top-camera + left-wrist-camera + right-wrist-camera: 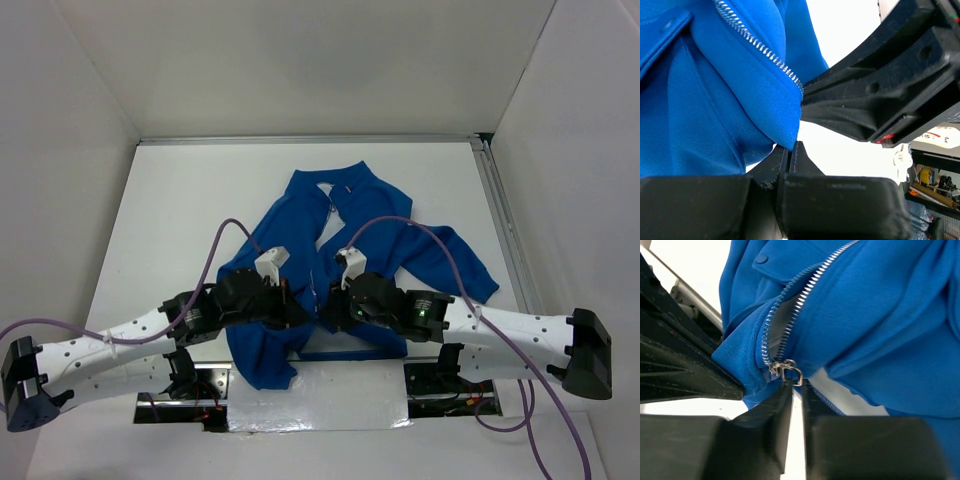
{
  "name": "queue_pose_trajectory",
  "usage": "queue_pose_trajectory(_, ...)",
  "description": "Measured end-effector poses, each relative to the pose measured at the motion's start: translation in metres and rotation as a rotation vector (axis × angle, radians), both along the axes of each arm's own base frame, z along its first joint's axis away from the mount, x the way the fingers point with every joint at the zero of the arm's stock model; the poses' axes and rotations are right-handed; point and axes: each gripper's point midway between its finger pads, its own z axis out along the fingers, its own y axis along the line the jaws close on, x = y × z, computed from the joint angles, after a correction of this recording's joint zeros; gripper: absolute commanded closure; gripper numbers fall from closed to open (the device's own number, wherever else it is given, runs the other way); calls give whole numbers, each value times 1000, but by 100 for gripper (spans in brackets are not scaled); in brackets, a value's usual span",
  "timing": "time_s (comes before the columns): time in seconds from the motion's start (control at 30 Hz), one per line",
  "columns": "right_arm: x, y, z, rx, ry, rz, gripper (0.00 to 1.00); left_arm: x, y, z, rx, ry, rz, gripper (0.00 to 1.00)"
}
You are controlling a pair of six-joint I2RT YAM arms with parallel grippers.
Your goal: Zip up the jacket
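Note:
The royal-blue jacket lies spread on the white table, its front open toward the collar at the far end. Both grippers meet at its near hem. My left gripper is shut on the bottom corner of the jacket, just below the end of one row of zipper teeth. My right gripper has its jaws drawn to a thin gap, with the metal zipper pull pinched at its tips. The slider sits at the low end of the jacket.
The white table is walled in by white panels on three sides. A metal rail runs along its right edge. Purple cables loop above both arms. The left arm's black fingers sit close to the right gripper.

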Motion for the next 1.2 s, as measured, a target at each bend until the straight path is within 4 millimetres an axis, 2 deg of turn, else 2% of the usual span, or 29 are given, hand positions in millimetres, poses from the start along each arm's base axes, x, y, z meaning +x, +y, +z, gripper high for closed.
queue_pose_trajectory(0.17, 4, -3, 4, 1, -18, -25, 100, 1, -1, -2, 10, 5, 0, 100)
queue_pose_trajectory(0.57, 5, -8, 28, 56, -77, -11, 100, 1, 0, -4, 25, 0, -5, 100)
queue_pose_trajectory(0.87, 10, -6, 31, 14, -137, 26, 100, -1, 2, -12, 56, 9, -16, 100)
queue_pose_trajectory(0.9, 10, -4, 30, 6, -137, 34, 85, -1, 2, -12, 58, 11, -16, 100)
queue_pose_trajectory(1.0, 6, -3, 22, -26, -132, 68, 67, -2, 4, -14, 65, 14, -15, 100)
queue_pose_trajectory(1.2, -7, -3, 16, -57, -135, 120, 61, -1, 4, -12, 67, 12, -13, 100)
